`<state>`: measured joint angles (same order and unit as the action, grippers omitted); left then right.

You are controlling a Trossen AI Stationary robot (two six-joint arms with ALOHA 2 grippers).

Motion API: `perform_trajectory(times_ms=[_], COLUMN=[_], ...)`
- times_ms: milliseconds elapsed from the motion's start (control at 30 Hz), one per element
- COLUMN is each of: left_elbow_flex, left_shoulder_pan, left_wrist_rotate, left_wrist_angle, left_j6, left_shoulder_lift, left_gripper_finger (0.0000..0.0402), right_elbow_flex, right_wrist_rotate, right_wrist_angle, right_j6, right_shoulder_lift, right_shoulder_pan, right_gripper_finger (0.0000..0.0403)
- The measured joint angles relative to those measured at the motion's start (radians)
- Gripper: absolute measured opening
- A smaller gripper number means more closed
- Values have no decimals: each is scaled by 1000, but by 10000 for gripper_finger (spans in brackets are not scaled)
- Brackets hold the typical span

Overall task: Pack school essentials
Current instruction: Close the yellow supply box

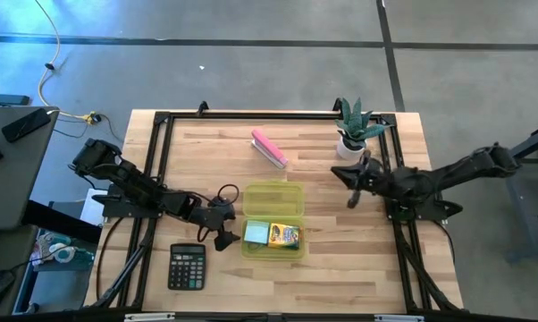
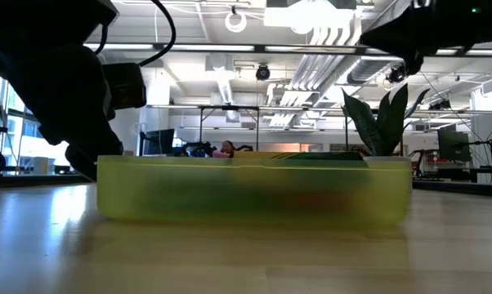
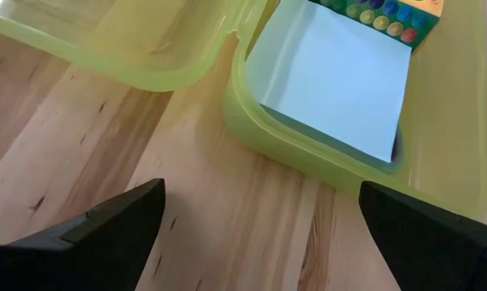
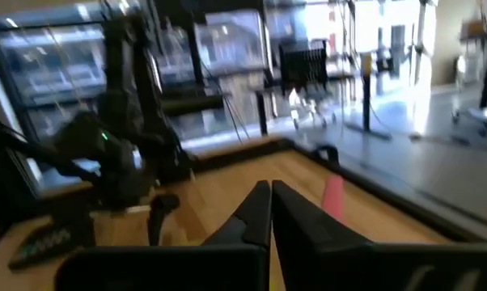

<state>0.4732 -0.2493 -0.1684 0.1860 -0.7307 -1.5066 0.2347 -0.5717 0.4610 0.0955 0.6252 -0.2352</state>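
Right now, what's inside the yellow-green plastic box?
In the translucent yellow-green plastic box, a light-blue square note pad lies beside a yellow crayon box, at the end nearest the open left pincer. Anything beneath them is covered.

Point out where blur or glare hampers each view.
High view: sharp, with floor glare only. Low view: the yellow-green box sits too close and blurs, and ceiling lights flare. Left wrist view: clear on the light-blue note pad between the open left gripper fingers. Right wrist view: motion-smeared past the shut right gripper, windows blown out.
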Motion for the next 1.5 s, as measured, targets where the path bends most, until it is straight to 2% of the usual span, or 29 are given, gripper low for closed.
perform_trajectory(times_ms=[133, 367, 467, 600, 700, 933, 1133, 1367, 1500], left_elbow_flex=[0, 0, 0, 0, 0, 0, 0, 0, 0], left_shoulder_pan=[0, 0, 0, 0, -1, -29, -111, -212, -236], left_wrist_rotate=[4, 4, 5, 20, 48, 93, 99, -3, -60], left_wrist_angle=[1, 1, 2, 5, 8, 11, 41, 154, 163], left_j6=[0, 0, 0, -2, -17, -23, -34, -59, -61], left_shoulder_lift=[0, 0, 1, 1, 1, 2, 2, 1, 1], left_gripper_finger=[400, 400, 400, 400, 400, 400, 400, 400, 400], right_elbow_flex=[106, 289, 350, 391, 399, 400, 400, 400, 400], right_wrist_rotate=[-9, -4, 63, 209, 315, 369, 441, 445, 452], right_wrist_angle=[-165, -426, -545, -633, -646, -622, -485, -425, -386], right_j6=[89, 158, 210, 262, 283, 293, 289, 271, 280], right_shoulder_lift=[99, 251, 309, 391, 453, 588, 703, 820, 880], right_shoulder_pan=[22, 93, 143, 216, 268, 342, 361, 367, 367], right_gripper_finger=[29, 112, 137, 156, 160, 161, 161, 161, 161])
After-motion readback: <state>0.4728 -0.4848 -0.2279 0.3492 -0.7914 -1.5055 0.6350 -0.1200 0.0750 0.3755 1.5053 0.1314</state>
